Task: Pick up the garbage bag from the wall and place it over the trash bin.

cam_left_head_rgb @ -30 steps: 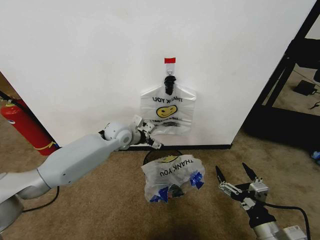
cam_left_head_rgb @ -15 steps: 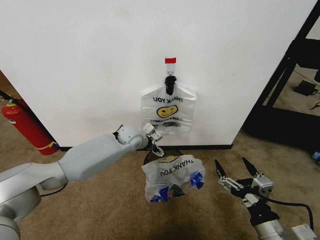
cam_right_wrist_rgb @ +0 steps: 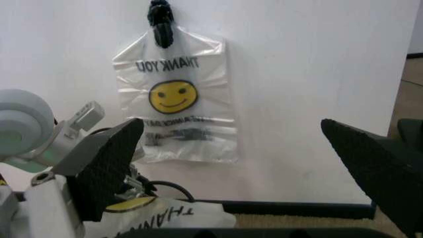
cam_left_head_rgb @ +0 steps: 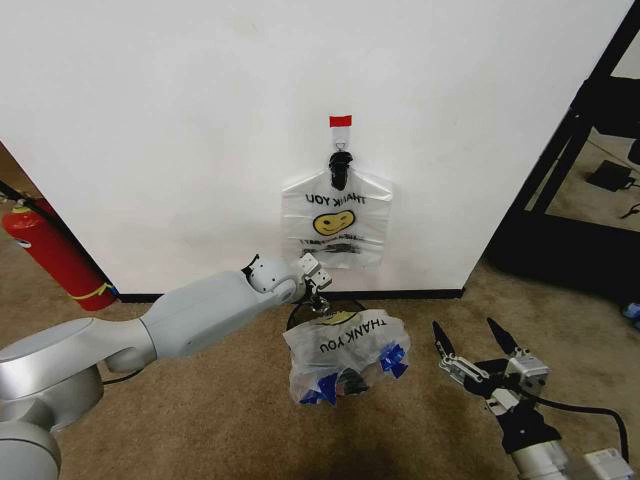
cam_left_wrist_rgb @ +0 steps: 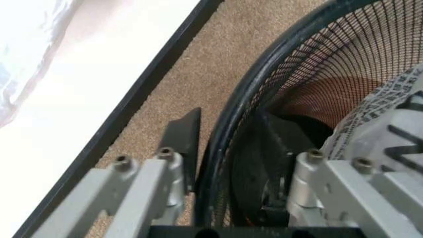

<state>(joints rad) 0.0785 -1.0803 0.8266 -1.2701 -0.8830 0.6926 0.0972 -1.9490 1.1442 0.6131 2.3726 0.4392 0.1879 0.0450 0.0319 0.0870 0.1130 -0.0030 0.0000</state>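
Room: plain white wall (cam_left_head_rgb: 180,120) with black baseboard (cam_left_head_rgb: 400,294), tan carpet (cam_left_head_rgb: 200,420), red fire extinguisher (cam_left_head_rgb: 50,255) at the left, black metal shelf frame (cam_left_head_rgb: 590,130) at the right.

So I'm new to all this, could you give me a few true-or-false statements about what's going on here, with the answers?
1. A garbage bag with a smiley face hangs on the wall. True.
2. The left gripper straddles the trash bin rim, one finger on each side. True.
3. The right gripper is clamped on the hanging bag. False: it is open, high over the carpet, away from the bag.
4. The fire extinguisher stands to the robot's right. False: it is on its left.
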